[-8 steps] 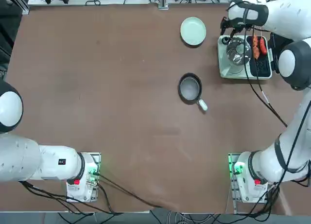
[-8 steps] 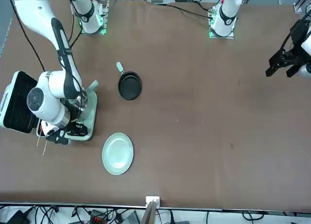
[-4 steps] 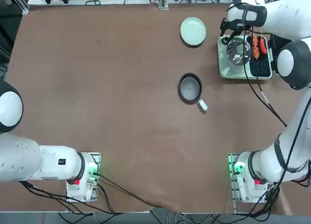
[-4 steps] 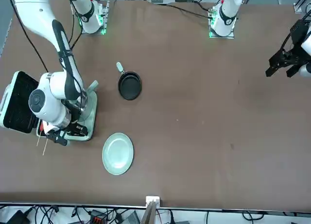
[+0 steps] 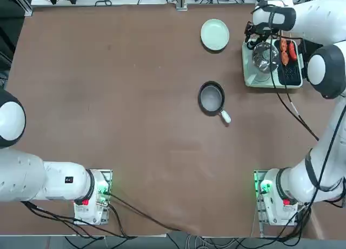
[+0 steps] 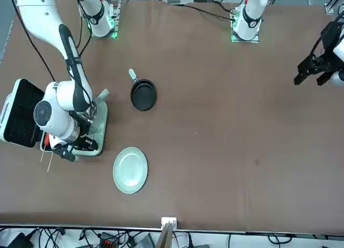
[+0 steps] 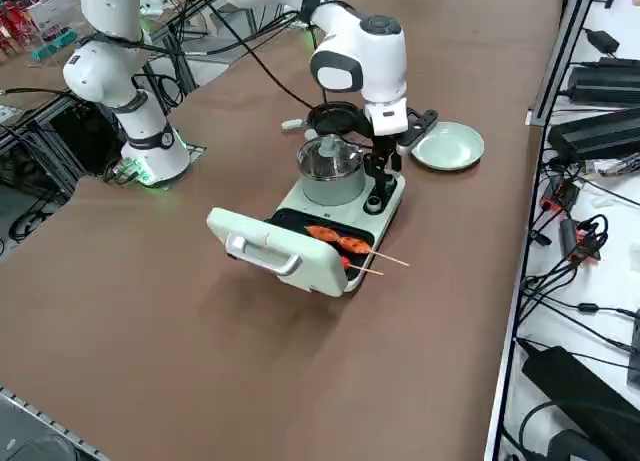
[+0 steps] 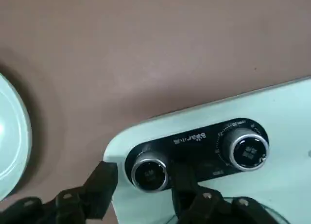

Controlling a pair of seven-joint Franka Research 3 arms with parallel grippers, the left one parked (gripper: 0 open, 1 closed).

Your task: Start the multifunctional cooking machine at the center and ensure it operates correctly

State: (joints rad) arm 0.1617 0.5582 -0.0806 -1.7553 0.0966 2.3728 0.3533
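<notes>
The brown table [image 5: 119,98] is matte and flat, and the cooking machine [image 7: 330,216] sits at its far right side by the top view, not in the middle. It is a pale mint-green rectangular box with rounded corners, a pale grey-green pot [image 5: 265,56] with a glass lid, a black ridged grill plate [image 5: 291,71] carrying sausages on skewers [image 7: 340,241], and a hinged lid [image 7: 270,249] folded open.

The right gripper [image 8: 141,185] hangs over the machine's far left corner. Its black fingers [image 8: 99,187] stand on either side of a knob [image 8: 148,173] with gaps on both sides: partly open, gripping nothing.

The main risk, as I judge it, is a poor hold. The knob is small, round and smooth-faced metal, so fingers closing off-centre could slip around it when the wrist turns, leaving the machine off. A second, similar knob [image 8: 245,148] sits just beside the first on the same black glossy panel; a drift sideways could turn the wrong one. Pressing down hard might shove the light casing along the table.

A round pale green plate [image 5: 214,34] lies left of the machine, and a small black frying pan [image 5: 211,98] nearer.
</notes>
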